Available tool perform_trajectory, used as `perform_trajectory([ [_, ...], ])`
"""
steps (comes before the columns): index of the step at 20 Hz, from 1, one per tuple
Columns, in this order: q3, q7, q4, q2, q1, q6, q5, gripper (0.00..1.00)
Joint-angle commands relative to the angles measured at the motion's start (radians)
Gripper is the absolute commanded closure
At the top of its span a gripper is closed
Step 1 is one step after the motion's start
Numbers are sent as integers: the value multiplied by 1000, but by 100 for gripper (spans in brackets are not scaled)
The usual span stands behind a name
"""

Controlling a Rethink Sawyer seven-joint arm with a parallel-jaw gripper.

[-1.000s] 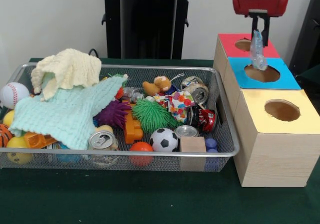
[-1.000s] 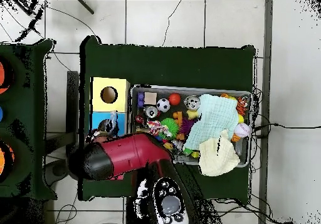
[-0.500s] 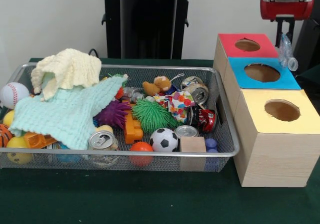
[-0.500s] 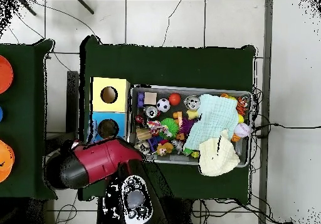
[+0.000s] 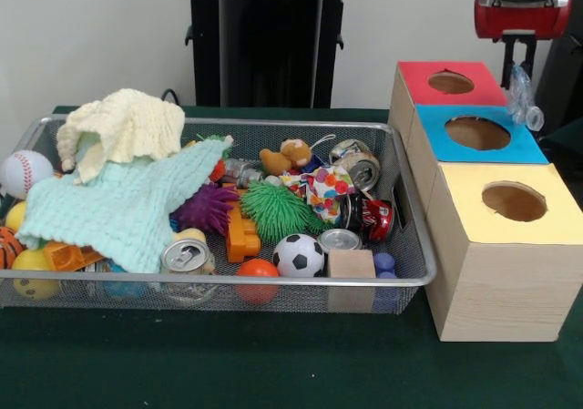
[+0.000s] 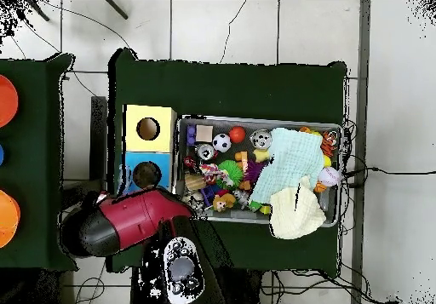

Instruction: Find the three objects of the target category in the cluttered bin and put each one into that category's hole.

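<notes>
My gripper [image 5: 518, 70] hangs at the top right, to the right of the red-topped box [image 5: 451, 83] and off past the boxes' side. It is shut on a crumpled clear plastic bottle [image 5: 524, 97] that dangles below the fingers. The blue-topped box [image 5: 478, 134] and yellow-topped box [image 5: 515, 201] stand in front of it, each with a round hole. In the overhead view the red arm [image 6: 128, 220] covers the gripper and the red box; the blue box [image 6: 146, 173] and yellow box [image 6: 148, 129] show.
The wire bin [image 5: 412, 245] left of the boxes holds knitted cloths [image 5: 127, 190], several cans [image 5: 187, 256], balls [image 5: 299, 256], a wooden block [image 5: 351, 268], spiky toys [image 5: 273, 210] and a teddy [image 5: 287, 157]. A black stand [image 5: 264, 40] rises behind the bin.
A second ago the gripper held the bottle over the blue box's hole; it has since swung right, past the boxes, bottle still in it. No motion in the last half second.
</notes>
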Motion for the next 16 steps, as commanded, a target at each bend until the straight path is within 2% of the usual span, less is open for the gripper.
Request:
perform_trajectory([
  [1, -76, 132, 37, -28, 23, -41, 6, 100],
  [6, -88, 136, 80, -59, 26, -59, 18, 100],
  [16, -95, 132, 66, -47, 41, -53, 42, 100],
])
